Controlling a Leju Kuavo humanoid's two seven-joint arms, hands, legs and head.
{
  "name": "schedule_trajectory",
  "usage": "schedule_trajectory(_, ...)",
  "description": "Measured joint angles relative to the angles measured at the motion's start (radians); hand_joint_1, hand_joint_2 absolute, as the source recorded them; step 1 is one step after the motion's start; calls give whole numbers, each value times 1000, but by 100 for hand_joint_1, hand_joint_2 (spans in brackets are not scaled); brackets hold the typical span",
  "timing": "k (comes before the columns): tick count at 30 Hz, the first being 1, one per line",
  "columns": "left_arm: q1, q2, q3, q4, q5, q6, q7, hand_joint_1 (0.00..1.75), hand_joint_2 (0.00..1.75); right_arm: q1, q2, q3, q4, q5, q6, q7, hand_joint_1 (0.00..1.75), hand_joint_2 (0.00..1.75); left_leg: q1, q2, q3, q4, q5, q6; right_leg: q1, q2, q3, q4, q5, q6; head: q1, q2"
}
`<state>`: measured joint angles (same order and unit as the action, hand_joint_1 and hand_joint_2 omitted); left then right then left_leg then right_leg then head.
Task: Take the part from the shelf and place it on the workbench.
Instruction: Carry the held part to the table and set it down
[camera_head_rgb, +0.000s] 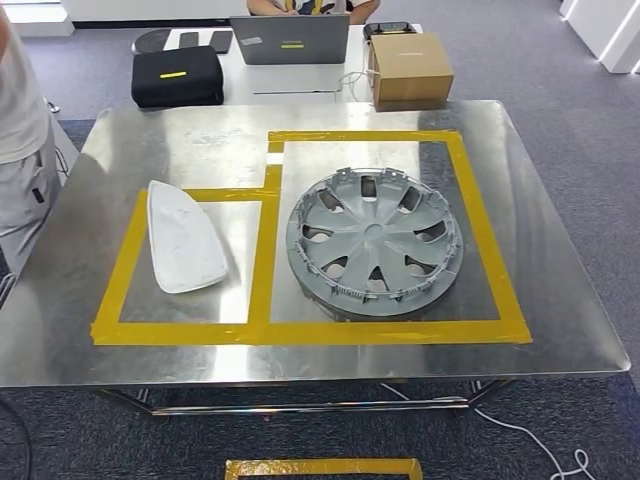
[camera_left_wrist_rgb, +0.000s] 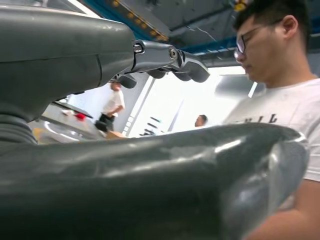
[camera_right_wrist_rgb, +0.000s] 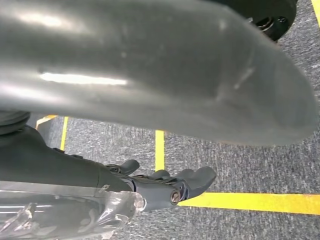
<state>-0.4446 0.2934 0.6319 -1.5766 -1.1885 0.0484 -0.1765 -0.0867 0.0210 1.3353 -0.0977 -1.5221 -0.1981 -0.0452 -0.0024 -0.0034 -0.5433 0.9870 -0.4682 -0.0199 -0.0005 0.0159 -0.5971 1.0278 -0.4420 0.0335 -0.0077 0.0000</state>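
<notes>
Hubcap (camera_head_rgb: 375, 242) sits in the bench's (camera_head_rgb: 558, 300) right taped square (white panel (camera_head_rgb: 183, 238) left); both hands (camera_left_wrist_rgb: 166, 60) (camera_right_wrist_rgb: 166, 185) hang loosely spread, empty, so fetch the shelf part squarely.

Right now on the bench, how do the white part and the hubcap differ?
The white part is a smooth, solid, roughly triangular shell; the hubcap is grey, round and spoked with openings. The white part is smaller and lies in the left taped box; the hubcap nearly fills the right one. Both lie flat on the metal bench.
</notes>
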Motion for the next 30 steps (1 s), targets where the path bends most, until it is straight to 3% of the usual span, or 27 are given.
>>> schedule_trajectory(10, 56, 21, 220, -23, 57, 49, -26, 0, 0, -2, 0, -2, 0, 0, -16, 14, 0, 0, 0, 0, 0, 0, 0, 0, 0, -1, 0, 0, 0, 0, 0, 0)
schedule_trajectory(30, 100, 21, 363, -36, 61, 110, -33, 0, 0, -7, 0, -2, 0, 0, -14, 3, 0, 0, 0, -1, 0, 0, 0, 0, 0, -1, 0, 0, 0, -1, 0, 0)
